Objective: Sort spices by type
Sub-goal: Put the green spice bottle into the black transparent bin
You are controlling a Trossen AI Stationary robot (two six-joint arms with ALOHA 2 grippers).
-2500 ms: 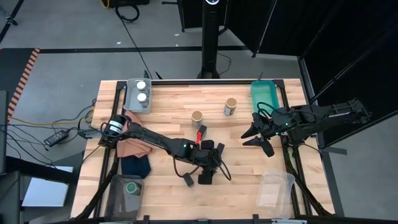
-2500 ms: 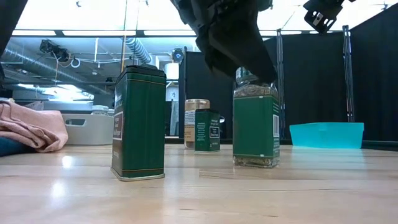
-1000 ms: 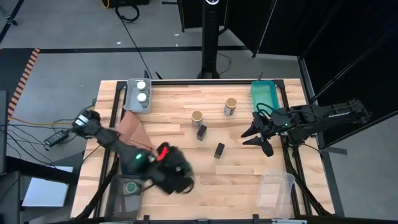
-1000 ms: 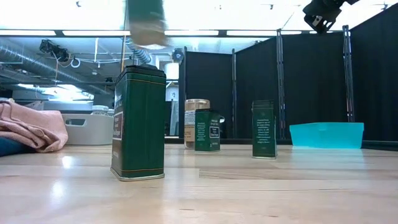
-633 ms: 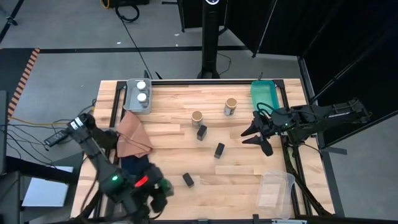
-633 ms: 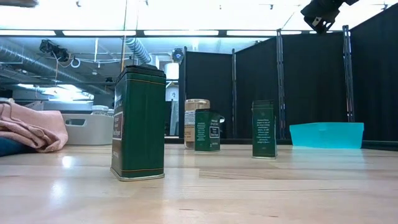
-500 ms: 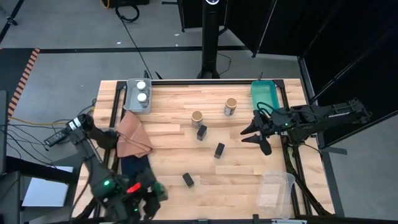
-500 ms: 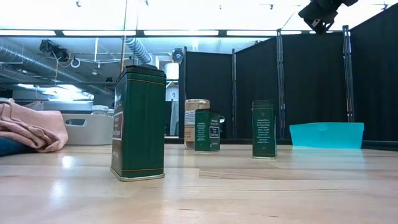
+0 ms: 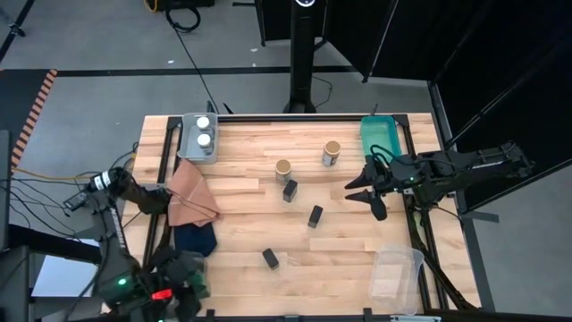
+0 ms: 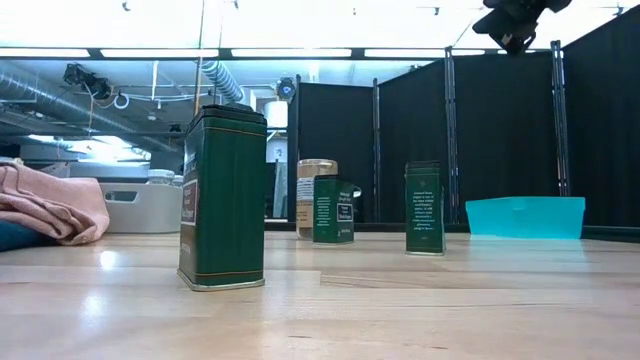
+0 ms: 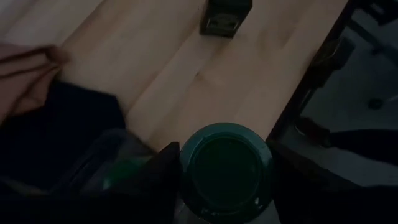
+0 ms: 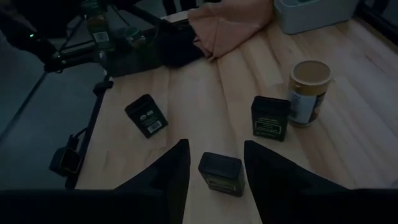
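High view: the left gripper (image 9: 174, 284) hangs over the table's near left corner, above a dark bin (image 9: 181, 268) beside the navy cloth (image 9: 193, 238). The right gripper (image 9: 365, 190) hovers near the teal tray (image 9: 382, 137) at the far right. Two white-lidded jars (image 9: 204, 131) sit in a grey tray (image 9: 188, 141) at the far left. Two tan-lidded jars (image 9: 332, 153) stand mid-table, and three black tins (image 9: 290, 190) are spread below them, the nearest one (image 9: 270, 258) lying towards the front edge. A brown cloth (image 9: 188, 195) lies at the left.

Low view: one green-sided tin (image 10: 223, 197) stands close, two more tins (image 10: 424, 208) and a tan-lidded jar (image 10: 312, 195) stand farther back, with the pink-brown cloth (image 10: 50, 203) at left.

Left wrist view: the fingers (image 11: 163, 171) are clamped on a green-lidded jar (image 11: 225, 168), held above the dark bin, where another green lid (image 11: 118, 175) shows.

Right wrist view: the right fingers (image 12: 166, 171) stand slightly apart and hold nothing, with a black tin (image 12: 220, 172) on the table beyond them.
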